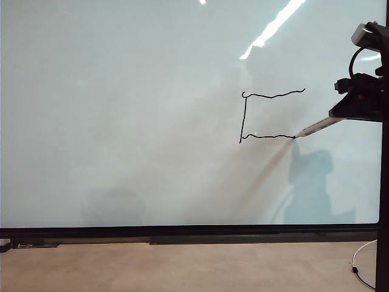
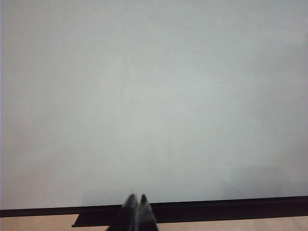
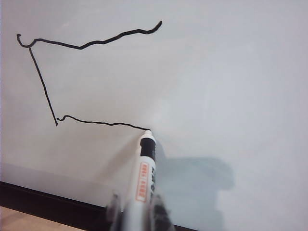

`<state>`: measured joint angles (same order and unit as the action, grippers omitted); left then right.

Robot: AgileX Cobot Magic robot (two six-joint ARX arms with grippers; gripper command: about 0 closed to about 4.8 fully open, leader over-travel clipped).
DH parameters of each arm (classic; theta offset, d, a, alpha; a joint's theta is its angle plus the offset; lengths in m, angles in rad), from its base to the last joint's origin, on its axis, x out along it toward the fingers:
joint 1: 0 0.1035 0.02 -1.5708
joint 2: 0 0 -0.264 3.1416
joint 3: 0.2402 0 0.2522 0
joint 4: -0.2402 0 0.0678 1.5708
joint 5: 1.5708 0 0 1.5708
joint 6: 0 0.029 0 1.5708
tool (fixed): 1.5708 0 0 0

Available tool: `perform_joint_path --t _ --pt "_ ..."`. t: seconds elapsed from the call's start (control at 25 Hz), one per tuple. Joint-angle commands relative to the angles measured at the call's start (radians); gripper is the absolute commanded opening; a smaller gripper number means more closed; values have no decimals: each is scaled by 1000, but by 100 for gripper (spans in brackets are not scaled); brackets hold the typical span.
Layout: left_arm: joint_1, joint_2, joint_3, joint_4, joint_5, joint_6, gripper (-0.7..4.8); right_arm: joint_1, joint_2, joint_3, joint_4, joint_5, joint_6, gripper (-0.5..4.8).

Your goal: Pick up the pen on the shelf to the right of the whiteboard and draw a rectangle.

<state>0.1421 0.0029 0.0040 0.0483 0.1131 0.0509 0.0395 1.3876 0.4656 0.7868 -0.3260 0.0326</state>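
- Step in hand: drawing. The pen (image 1: 320, 126) is off its shelf and held in the right pincer (image 3: 137, 209), jaws clamped narrow on the barrel, tip pressed to the whiteboard (image 1: 121, 121).
- In the exterior view the right arm enters from the right edge of the board; the pen slants down and leftward from it to the board.
- The rectangle (image 1: 270, 115) is partly done: top stroke, left stroke and bottom stroke are down, all wobbly. The right side is open.
- The pen tip sits at the right-hand end of the bottom stroke, touching the line. The right wrist view confirms tip and ink meet.
- The bottom stroke ends a little short of the point below the top stroke's right end.
- Left pincer (image 2: 137, 204): parked low near the board's lower frame, well apart from the drawing, fingertips together, holding nothing.
- Judgement: about three quarters through the outline.
- Next move calls for: carrying the tip slightly further right if the corner is to line up, then turning upward and running a near-vertical stroke to meet the free end of the top stroke, with steady contact on the board.
- Risk, as I read it: the top stroke's end curls upward, so the closing stroke may miss it and leave a gap or an overshoot.
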Motion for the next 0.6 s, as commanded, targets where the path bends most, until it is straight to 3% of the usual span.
perform_joint_path --t 0.04,0.28,0.6 --pt "2 0 3 12 4 -3 -5 -10 -10 3 24 16 -5 -6" --pt "1 0 3 12 4 -3 -5 -18 -24 3 13 10 -4 -6" --pt "1 0 3 12 4 -3 -4 14 -163 -27 -125 43 -58 -6"
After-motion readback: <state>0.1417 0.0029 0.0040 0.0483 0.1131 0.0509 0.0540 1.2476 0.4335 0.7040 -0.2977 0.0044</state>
